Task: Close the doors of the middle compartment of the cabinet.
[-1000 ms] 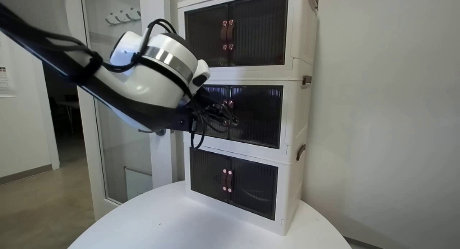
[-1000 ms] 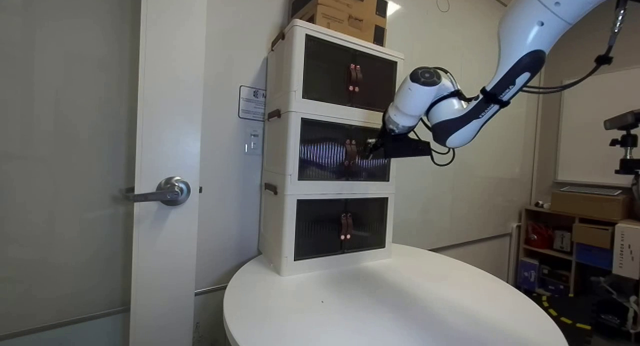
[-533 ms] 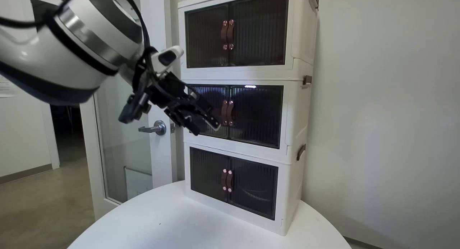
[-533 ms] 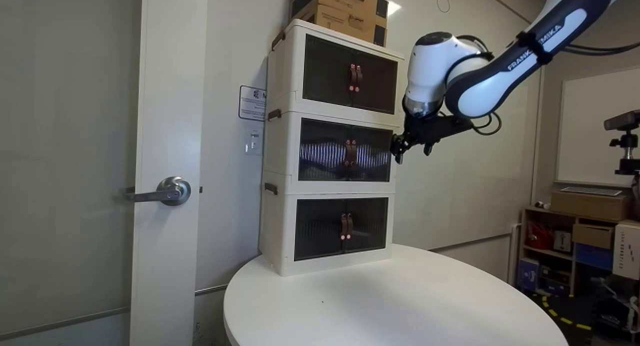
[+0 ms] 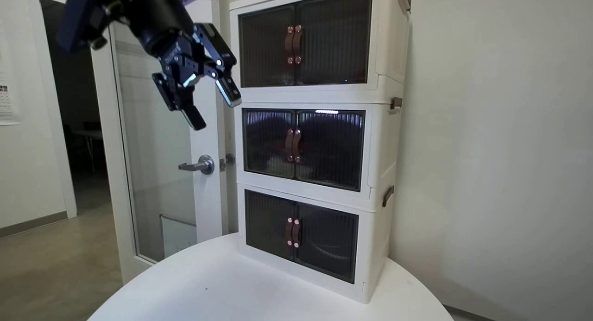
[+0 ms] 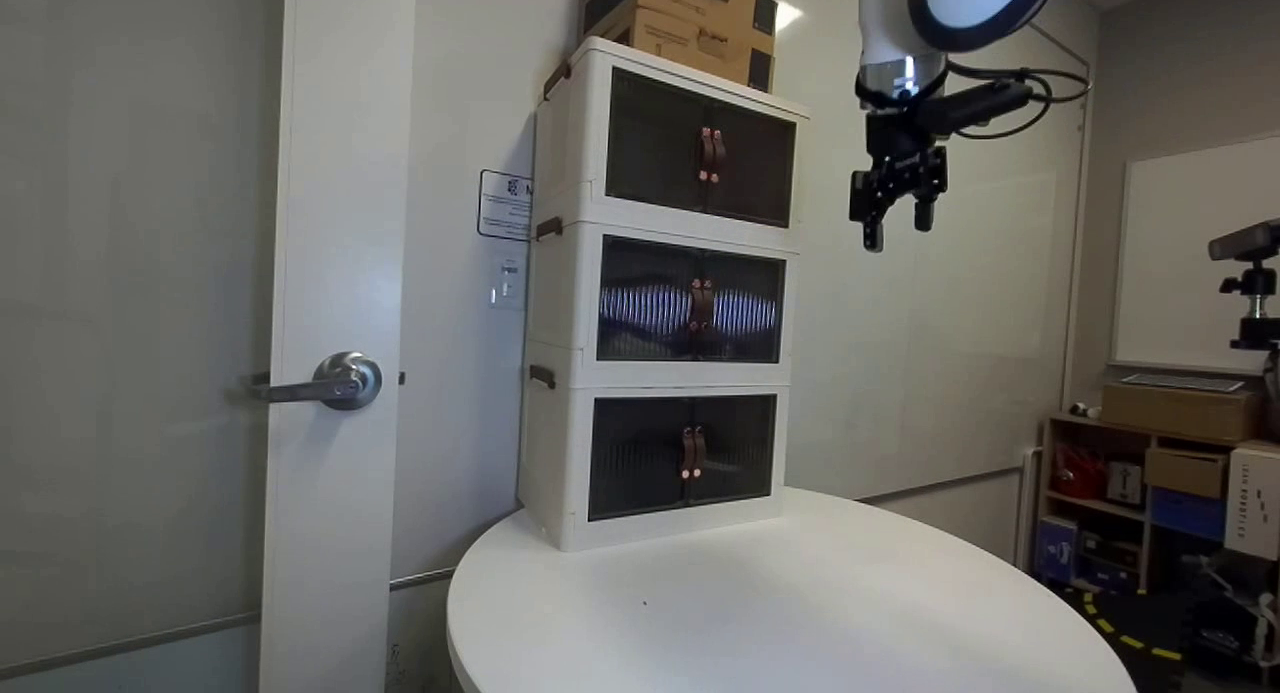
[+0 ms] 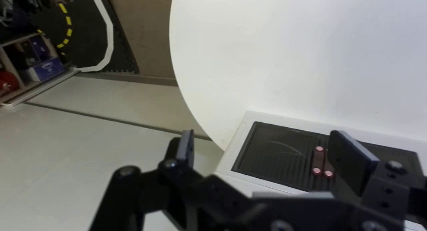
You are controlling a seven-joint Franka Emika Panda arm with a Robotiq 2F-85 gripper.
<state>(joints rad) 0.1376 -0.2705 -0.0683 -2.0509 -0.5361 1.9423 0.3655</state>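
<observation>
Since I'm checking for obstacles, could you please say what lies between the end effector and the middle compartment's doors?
Only open air: both exterior views show no object between the end effector and the doors.

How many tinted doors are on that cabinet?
6: two top doors, two middle doors, two bottom doors, each pair side by side. Any at the back would be hidden.
</observation>
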